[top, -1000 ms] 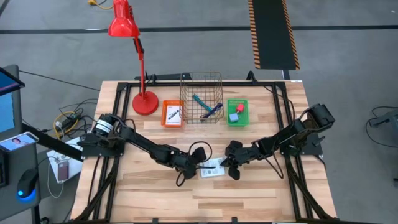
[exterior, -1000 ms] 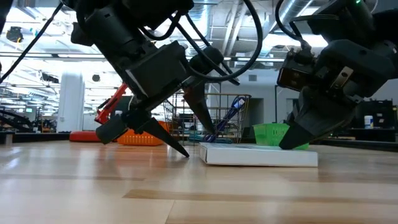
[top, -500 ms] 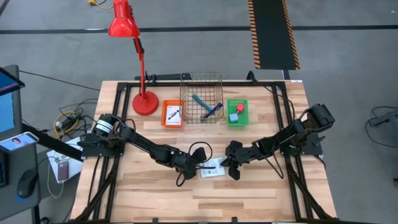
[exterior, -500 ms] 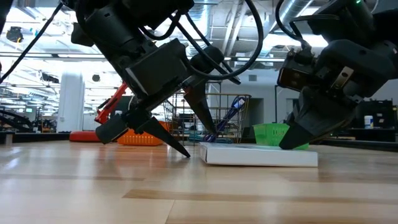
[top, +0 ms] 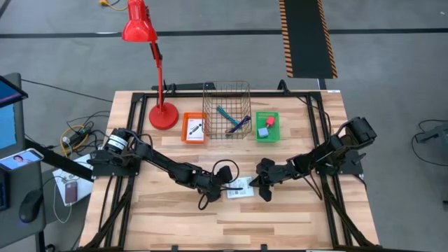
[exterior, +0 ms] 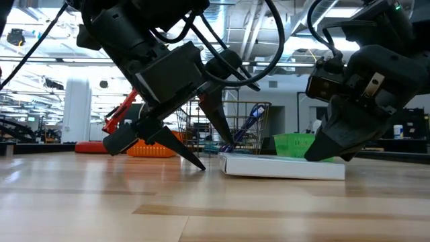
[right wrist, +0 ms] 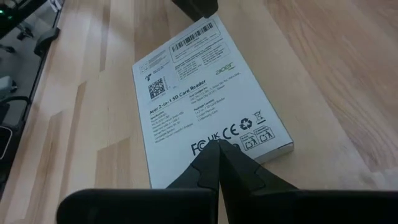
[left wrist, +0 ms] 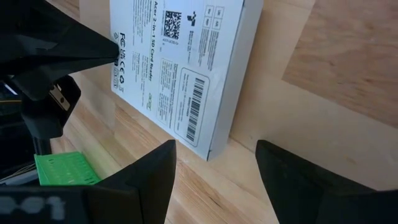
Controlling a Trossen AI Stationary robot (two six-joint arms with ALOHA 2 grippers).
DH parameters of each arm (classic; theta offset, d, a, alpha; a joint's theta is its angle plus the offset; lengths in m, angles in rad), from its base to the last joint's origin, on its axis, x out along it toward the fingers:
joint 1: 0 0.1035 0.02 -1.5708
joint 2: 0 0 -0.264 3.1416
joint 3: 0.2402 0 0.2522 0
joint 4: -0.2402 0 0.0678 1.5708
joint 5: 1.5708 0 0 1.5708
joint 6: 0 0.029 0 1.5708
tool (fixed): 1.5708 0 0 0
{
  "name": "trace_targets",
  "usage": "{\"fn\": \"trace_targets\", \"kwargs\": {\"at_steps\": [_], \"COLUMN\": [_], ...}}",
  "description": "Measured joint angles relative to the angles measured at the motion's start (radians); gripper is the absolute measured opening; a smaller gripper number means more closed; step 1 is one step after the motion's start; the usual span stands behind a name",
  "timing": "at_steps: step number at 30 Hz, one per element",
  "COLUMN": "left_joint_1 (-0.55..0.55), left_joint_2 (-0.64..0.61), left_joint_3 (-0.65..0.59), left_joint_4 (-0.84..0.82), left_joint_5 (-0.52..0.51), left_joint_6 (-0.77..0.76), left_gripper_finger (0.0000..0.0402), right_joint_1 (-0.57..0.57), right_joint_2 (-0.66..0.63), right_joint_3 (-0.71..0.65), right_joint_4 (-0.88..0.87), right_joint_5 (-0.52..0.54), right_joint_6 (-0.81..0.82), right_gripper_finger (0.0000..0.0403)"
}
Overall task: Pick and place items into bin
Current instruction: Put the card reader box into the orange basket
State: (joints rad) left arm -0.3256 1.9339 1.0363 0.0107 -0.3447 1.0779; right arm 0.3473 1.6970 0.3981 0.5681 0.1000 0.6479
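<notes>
Most of the job looks done to me, and 1 white packet (top: 239,188) is what I am working on; it lies flat on the table (top: 280,224), printed side up, near the middle and a little toward the front edge, well apart from the wire bin (top: 227,110) that stands at the middle of the back edge.

My left gripper (top: 225,183) sits low at the packet's left side with its fingers (left wrist: 153,175) spread wide, 1 on either side of the packet's near corner and neither closed on it, so it holds nothing; my right gripper (top: 261,190) has its fingers pressed together to a single point resting on the packet's right end, pinning or nudging it, not grasping it.

In the bin I can already see 2 pens, a teal pen (top: 225,114) and a blue pen (top: 239,124), crossed inside the wire; I judge those placed. Beside the bin, an orange tray (top: 194,129) carries another white card (top: 194,128), and a green tray (top: 267,127) holds a pink-red block (top: 269,122) and a blue-grey block (top: 262,131); if those count as items, they are still outside the bin.

So what is left, by my reckoning: close on this packet, carry it to the back edge and drop it in; then perhaps the 3 things in the trays.
</notes>
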Motion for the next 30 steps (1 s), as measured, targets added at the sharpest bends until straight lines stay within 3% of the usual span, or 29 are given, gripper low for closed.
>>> {"fn": "trace_targets", "kwargs": {"at_steps": [8,20,30], "left_joint_1": [0.0,-0.002,0.003], "left_joint_2": [0.0,0.003,0.106], "left_joint_3": [0.0,-0.002,0.007], "left_joint_4": [0.005,0.114,0.231], "left_joint_5": [0.002,0.097,0.076], "left_joint_6": [0.014,0.194,0.311], "left_gripper_finger": [0.0215,0.0215,0.0215], "right_joint_1": [0.009,0.026,0.026], "right_joint_2": [0.0,0.0,0.0], "right_joint_3": [0.0,0.0,-0.002], "right_joint_4": [0.0,-0.001,-0.002], "right_joint_5": [0.011,0.034,0.035], "right_joint_6": [0.0,0.0,-0.003], "right_gripper_finger": [0.0,0.0,0.0]}}
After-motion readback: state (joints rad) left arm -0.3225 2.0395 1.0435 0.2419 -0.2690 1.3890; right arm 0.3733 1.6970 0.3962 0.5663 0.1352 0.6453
